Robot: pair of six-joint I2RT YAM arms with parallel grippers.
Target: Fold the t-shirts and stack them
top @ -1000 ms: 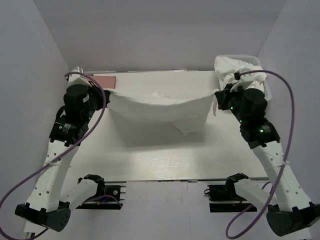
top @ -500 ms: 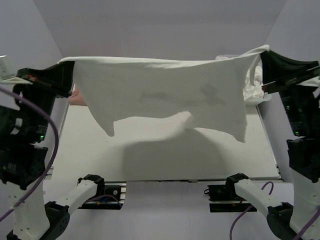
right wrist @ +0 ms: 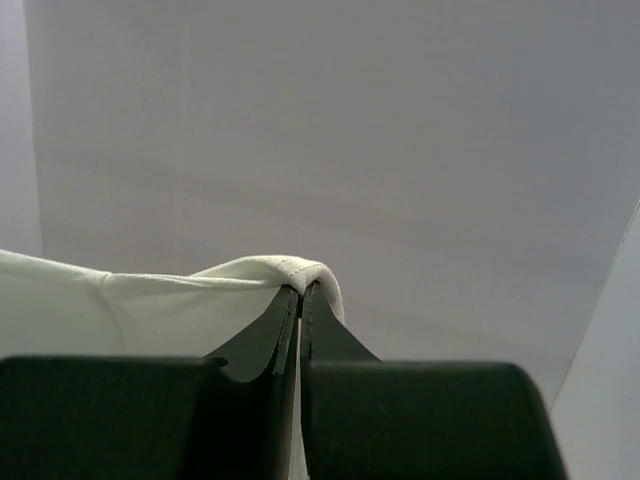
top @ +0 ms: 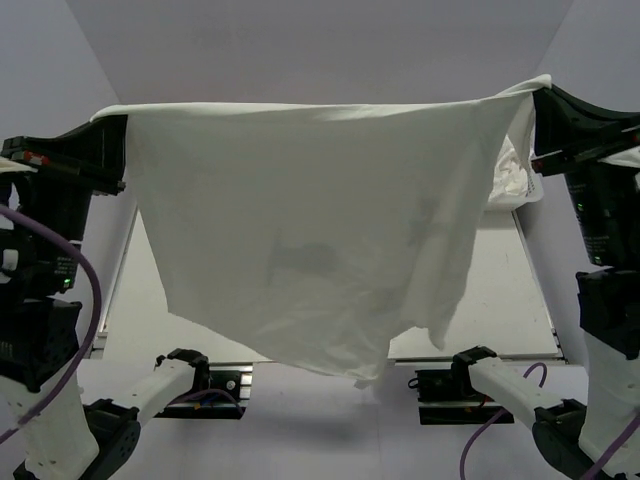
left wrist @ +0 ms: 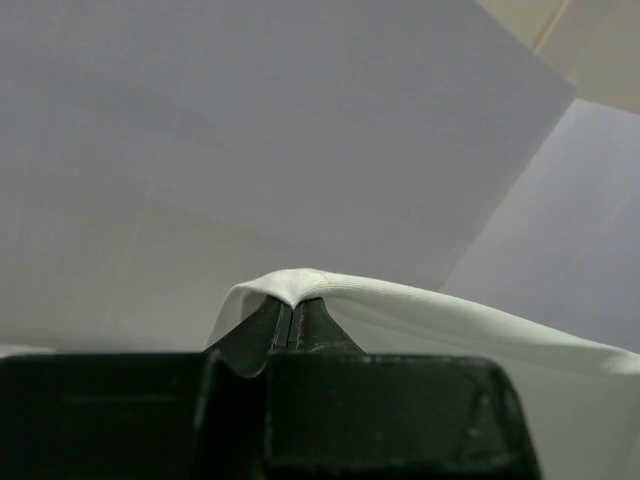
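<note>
White t-shirt (top: pixel 300 230) hangs spread wide between your two arms, lifted well above the table (top: pixel 520 300). Your left gripper (left wrist: pixel 290 318) has its fingers pinched tight on one top corner, and your right gripper (right wrist: pixel 300 300) is clamped on the other. More white cloth (top: pixel 512 175) lies bunched at the far right.

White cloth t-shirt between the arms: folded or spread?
Spread. The white cloth t-shirt hangs as one open sheet, top edge stretched between the left gripper and right gripper, both shut on it.
</note>
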